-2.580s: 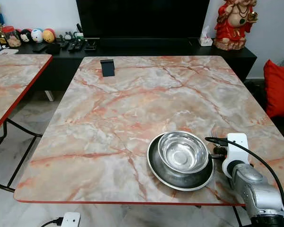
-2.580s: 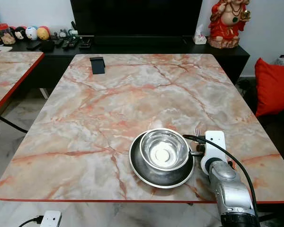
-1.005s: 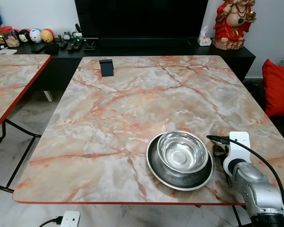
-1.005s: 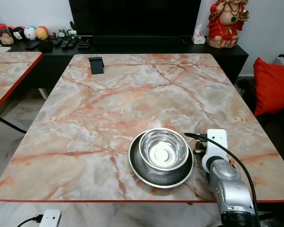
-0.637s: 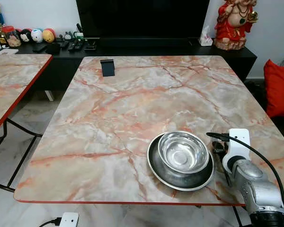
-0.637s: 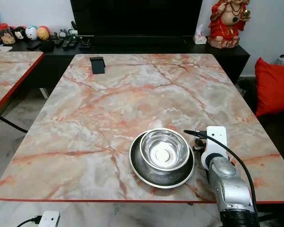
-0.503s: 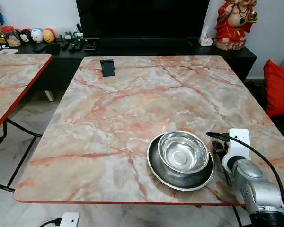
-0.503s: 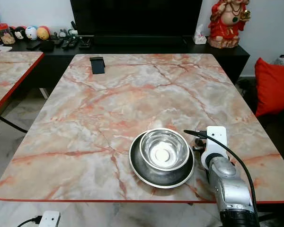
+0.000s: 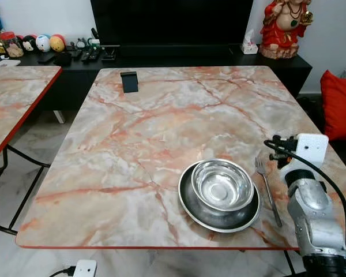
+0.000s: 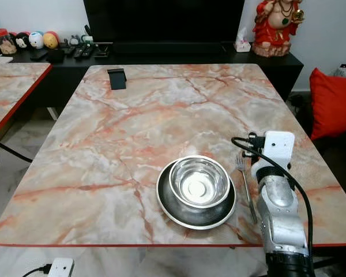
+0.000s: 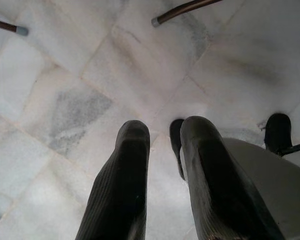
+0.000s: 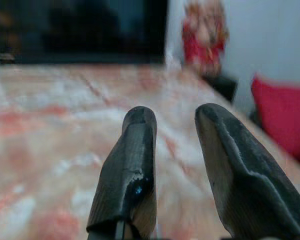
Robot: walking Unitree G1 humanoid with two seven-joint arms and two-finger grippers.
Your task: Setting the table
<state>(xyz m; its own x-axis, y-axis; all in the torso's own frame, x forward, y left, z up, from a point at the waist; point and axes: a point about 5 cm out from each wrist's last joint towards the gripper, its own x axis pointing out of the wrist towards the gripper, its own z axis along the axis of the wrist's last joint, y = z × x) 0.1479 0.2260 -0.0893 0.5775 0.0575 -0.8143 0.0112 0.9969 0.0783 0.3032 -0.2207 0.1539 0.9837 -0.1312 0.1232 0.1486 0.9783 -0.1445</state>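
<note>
Because the left arm hangs idle beside the robot, the left hand (image 11: 160,190) points at the pale marble floor tiles (image 11: 65,110), its two black fingers a narrow gap apart and holding nothing. On the pink-veined marble-patterned bench (image 9: 161,121), near the front edge, a shiny steel bowl (image 9: 222,184) sits nested in a wider dark round steel plate (image 9: 219,205), a sensible stack for one place setting. Just to the right of the plate lies a slim steel fork (image 9: 267,190), tines pointing away from the robot, roughly parallel with the bench's side, placed where a diner would reach for it. Beyond the fork, the right hand (image 12: 175,165) hovers above the bench with its fingers parted and empty, so I judge the fork is set down. A small black stand (image 9: 129,81) sits at the far left corner. Further back run a low black cabinet (image 9: 190,57) with remotes, a red figurine (image 9: 285,26) and, rightmost, a red cushion (image 9: 339,107).
</note>
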